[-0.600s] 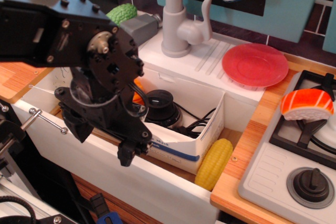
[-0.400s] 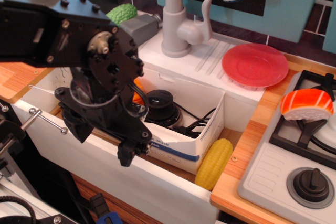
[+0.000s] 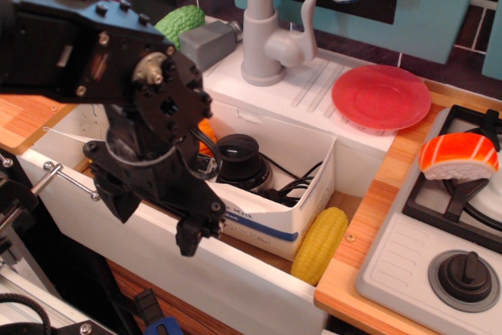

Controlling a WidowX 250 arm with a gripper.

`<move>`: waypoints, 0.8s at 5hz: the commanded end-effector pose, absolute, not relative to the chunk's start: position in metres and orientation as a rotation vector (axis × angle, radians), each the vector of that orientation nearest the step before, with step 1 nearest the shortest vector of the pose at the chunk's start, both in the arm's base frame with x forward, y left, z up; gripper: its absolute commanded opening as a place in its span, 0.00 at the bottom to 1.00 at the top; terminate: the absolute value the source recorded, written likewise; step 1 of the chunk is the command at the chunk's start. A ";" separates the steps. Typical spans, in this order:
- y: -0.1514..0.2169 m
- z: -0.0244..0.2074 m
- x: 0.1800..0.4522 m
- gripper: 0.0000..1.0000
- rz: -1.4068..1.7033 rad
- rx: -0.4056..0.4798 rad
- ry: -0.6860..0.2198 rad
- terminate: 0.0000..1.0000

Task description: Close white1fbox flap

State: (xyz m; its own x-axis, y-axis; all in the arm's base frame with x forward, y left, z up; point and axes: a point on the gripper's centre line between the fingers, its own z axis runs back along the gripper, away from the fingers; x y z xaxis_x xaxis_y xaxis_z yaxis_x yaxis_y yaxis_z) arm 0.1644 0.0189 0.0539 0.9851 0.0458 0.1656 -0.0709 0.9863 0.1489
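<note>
observation.image, one white1fbox (image 3: pixel 302 198), one gripper (image 3: pixel 192 234)

Warm indoor light, mild glare on red plate (image 3: pixel 381 96), soft focus throughout, dark shadow bottom-left.

The bulky black robot arm (image 3: pixel 133 107) is covering the left half of the white blue-striped cardboard carton (image 3: pixel 294 202); its lid panel is hiding there, and the tool's (image 3: pixel 192 234) jaws are showing unclearly.
</note>
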 end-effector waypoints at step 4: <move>0.027 0.064 0.244 1.00 -0.089 0.124 -0.267 0.00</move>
